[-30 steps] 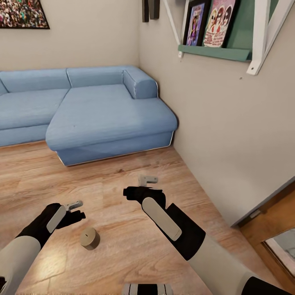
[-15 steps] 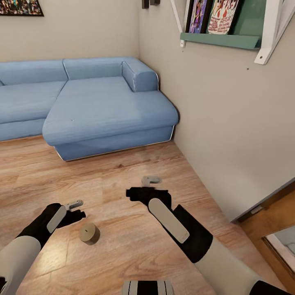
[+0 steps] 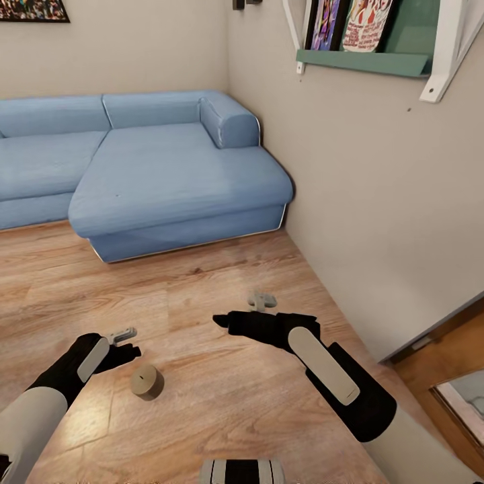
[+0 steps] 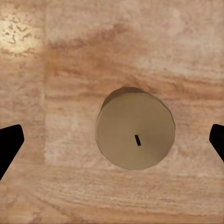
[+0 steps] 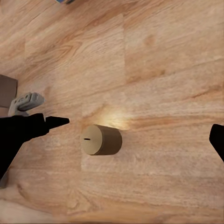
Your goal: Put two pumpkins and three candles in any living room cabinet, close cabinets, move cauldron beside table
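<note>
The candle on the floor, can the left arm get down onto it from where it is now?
Probably yes. The candle stands upright on bare floor, centred between the open left gripper fingers, with nothing around it.

- The floor [image 3: 222, 396] is light wood planking with a strong grain, running from the sofa to the wall on the right.
- One candle [image 3: 146, 382] stands upright on the floor, alone on bare boards; the left wrist view looks straight down on its round top [image 4: 135, 135] with a short dark wick mark.
- In the right wrist view the candle [image 5: 101, 139] has a bright patch of light on the boards just beside it.
- The blue sofa [image 3: 148, 178] sits on the floor against the far wall and corner.
- A small pale-blue thing [image 5: 65, 1] lies at the frame edge, perhaps the sofa's base.
</note>
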